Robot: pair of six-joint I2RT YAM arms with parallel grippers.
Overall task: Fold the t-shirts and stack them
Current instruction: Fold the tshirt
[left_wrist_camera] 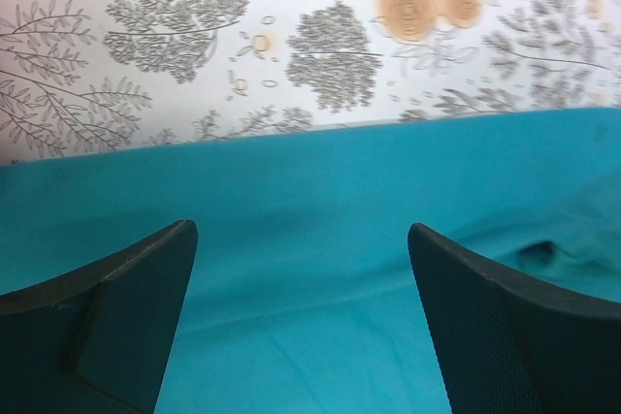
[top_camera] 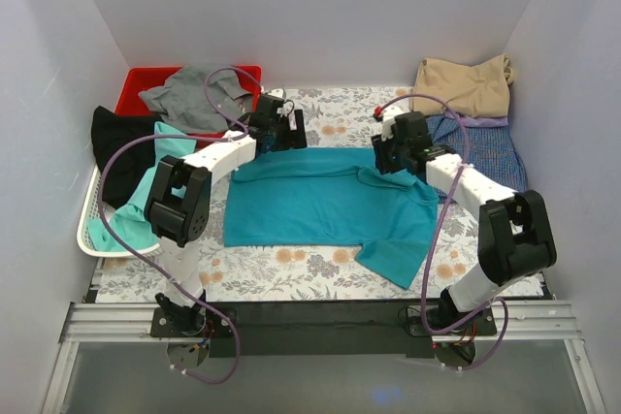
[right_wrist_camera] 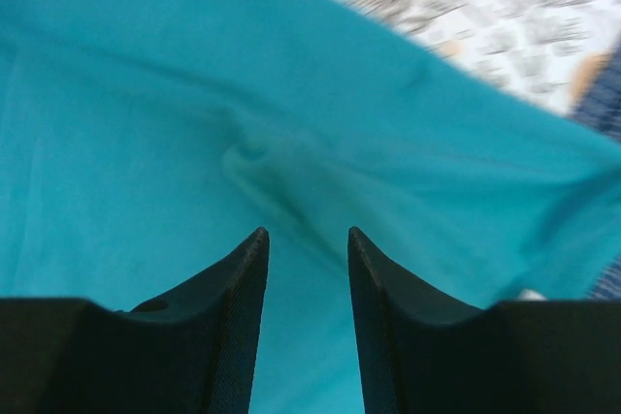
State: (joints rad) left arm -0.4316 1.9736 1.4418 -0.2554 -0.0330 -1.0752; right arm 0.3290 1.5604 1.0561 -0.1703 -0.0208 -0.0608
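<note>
From above: far left, red bin (top_camera: 138, 82) with a grey shirt (top_camera: 194, 92) heaped in it. Just nearer, white basket (top_camera: 87, 239) at the left edge of the desk (top_camera: 281, 273), holding a black shirt (top_camera: 121, 147) and a mint shirt (top_camera: 146, 196) draped over its side, partly hidden behind the left arm (top_camera: 179, 203). Teal shirt (top_camera: 320, 201) spread flat mid-desk, one sleeve stretched out at the near right. Far right corner, bunched tan shirt (top_camera: 464, 84) touching a checked shirt (top_camera: 490, 154). Left jaws at the teal shirt's far-left edge, right jaws at its far-right edge. From the left wrist: jaws spread wide, nothing between them, poised over the teal cloth just inside its edge, floral desk beyond. From the right wrist: jaws parted by a narrow gap, gripping nothing, tips just short of a small pucker in the teal cloth; blurred desk and a sliver of checked cloth at the right.
</note>
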